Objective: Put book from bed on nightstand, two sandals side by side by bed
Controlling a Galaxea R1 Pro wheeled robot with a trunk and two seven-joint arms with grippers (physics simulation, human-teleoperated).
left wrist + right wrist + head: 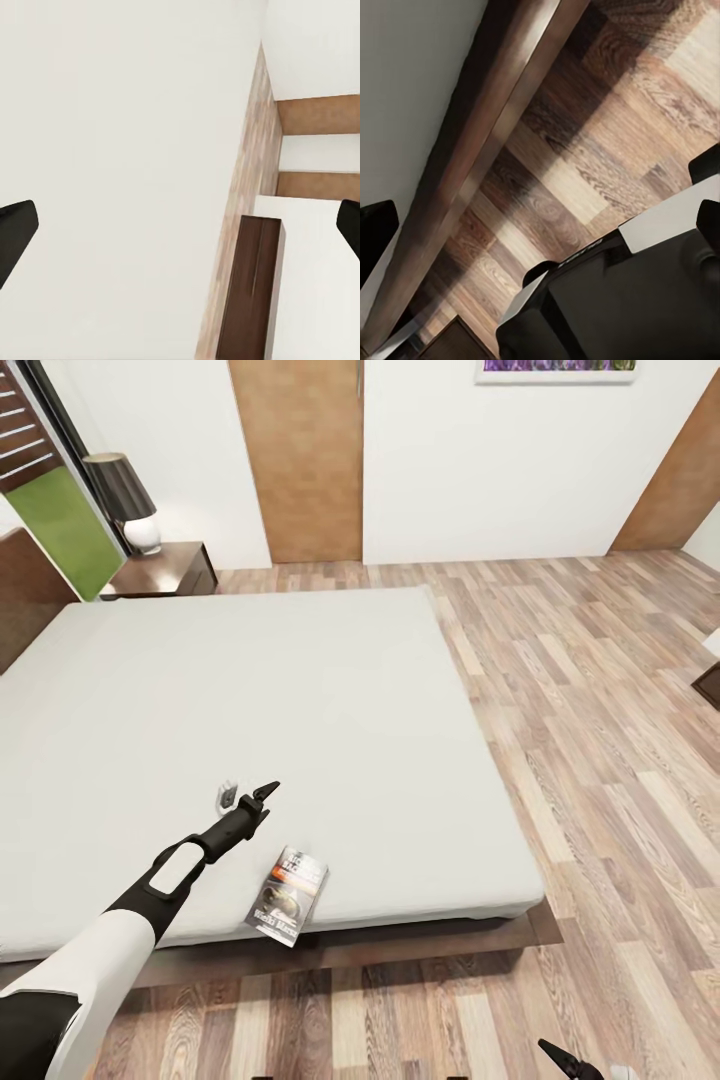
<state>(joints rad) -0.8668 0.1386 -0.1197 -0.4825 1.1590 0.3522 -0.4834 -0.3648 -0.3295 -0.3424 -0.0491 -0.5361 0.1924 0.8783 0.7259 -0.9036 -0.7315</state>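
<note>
Dark cover, orange band and white lettering: the book (288, 909) lies flat on the off-white mattress of the bed (300, 700), right at the near edge, one corner reaching the lip above the dark wooden frame. It is thin, so I judge I must come in low with one finger slid under that overhanging corner rather than pinching down from above.

My left gripper (250, 793) hangs over the mattress just beyond the book and apart from it, fingers spread and holding nothing; in the left wrist view the two dark fingertips sit at opposite edges with bare mattress between them. I would draw the arm back toward me, drop the wrist and line the jaws across the book's short side before closing.

The right gripper (565, 1060) is low by the floor (600, 710) at my right side; its wrist view shows the bed frame, the planks and my own base, with fingertips parted and nothing in them.

The nightstand (165, 570) stands at the far head corner of the bed, with a lamp (128, 500) on it, well apart from the book, so I expect to drive round after the pick-up.
</note>
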